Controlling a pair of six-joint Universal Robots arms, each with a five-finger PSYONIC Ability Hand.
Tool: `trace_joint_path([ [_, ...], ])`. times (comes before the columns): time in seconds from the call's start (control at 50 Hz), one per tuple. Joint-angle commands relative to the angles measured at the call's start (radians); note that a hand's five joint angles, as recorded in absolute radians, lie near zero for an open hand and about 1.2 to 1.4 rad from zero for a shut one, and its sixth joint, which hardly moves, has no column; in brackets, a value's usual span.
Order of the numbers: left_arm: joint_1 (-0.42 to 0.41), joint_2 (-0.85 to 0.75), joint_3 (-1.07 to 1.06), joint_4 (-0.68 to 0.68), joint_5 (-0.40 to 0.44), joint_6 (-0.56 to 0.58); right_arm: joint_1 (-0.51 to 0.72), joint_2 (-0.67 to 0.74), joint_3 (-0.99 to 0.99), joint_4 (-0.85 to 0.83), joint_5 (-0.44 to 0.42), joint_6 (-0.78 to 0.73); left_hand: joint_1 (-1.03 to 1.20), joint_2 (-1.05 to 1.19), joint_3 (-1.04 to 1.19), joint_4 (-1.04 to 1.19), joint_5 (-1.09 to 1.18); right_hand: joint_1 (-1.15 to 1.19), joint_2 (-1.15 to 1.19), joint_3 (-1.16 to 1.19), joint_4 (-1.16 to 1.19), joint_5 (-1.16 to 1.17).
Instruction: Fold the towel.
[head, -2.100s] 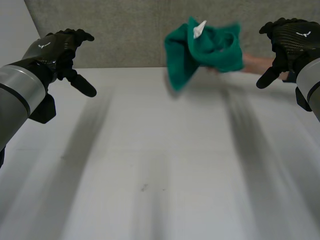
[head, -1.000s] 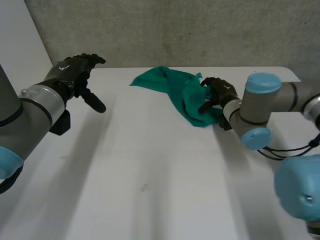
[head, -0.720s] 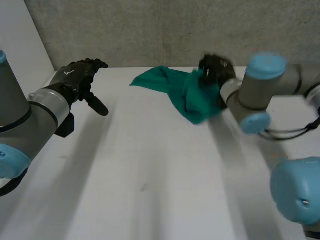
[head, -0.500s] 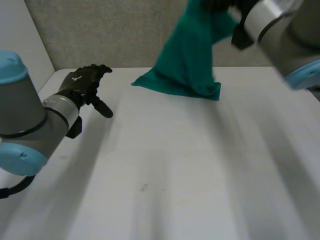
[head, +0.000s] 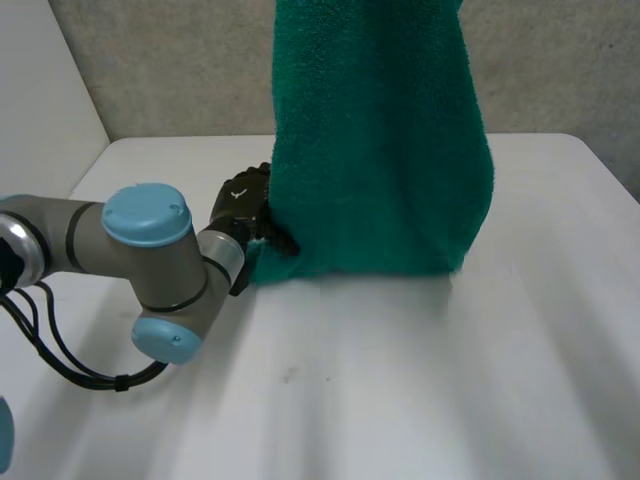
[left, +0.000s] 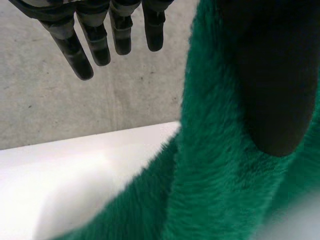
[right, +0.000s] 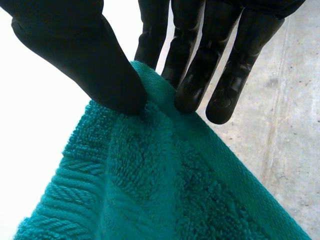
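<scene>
- Right hand (right: 192, 55) pinches towel's (head: 380, 150) upper edge between thumb and fingers; towel hangs over tabletop (head: 400, 390);
- Left hand (head: 243, 203) beside towel's lower corner; fingers straight, spread.

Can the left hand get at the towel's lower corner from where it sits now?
Probably yes. The left hand is right beside the hanging towel at its lower corner, fingers straight, thumb at the cloth, nothing between them. The right hand pinches the top.

The towel (head: 375, 140) hangs over the table (head: 400, 390). The left hand (head: 243, 200) sits at the towel's lower left corner. The right hand (right: 195, 55) pinches the towel's edge.
</scene>
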Motion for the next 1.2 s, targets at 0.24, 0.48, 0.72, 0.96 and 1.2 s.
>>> trace_joint_path([
  [0.24,0.188,0.246,-0.098,-0.103,0.058,0.039,-0.287,-0.02,0.16,0.047,0.072,-0.083,1.173,1.181,1.179,1.182,1.172,0.419,0.223,0.211,0.208,0.239],
  [0.48,0.232,0.522,-0.193,-0.108,0.221,0.172,-0.334,0.072,0.423,0.209,-0.061,-0.468,1.173,1.181,1.179,1.182,1.172,0.419,0.223,0.211,0.208,0.239],
  [0.72,0.228,0.522,-0.291,-0.131,0.219,0.266,-0.346,0.128,0.748,0.424,-0.073,-1.227,1.173,1.181,1.179,1.182,1.172,-0.803,-0.998,-1.01,-1.014,-0.983],
  [0.96,0.088,0.644,-0.34,-0.197,0.207,0.378,-0.331,0.143,0.519,0.214,-0.058,-0.62,1.173,1.181,1.179,1.182,1.172,-0.803,-0.998,-1.01,-1.014,-0.983],
  [1.2,0.055,0.734,-0.424,-0.194,0.204,0.441,-0.07,0.446,0.358,0.234,-0.096,-0.226,1.173,1.181,1.179,1.182,1.172,-0.737,-0.933,-0.945,-0.948,-0.917],
])
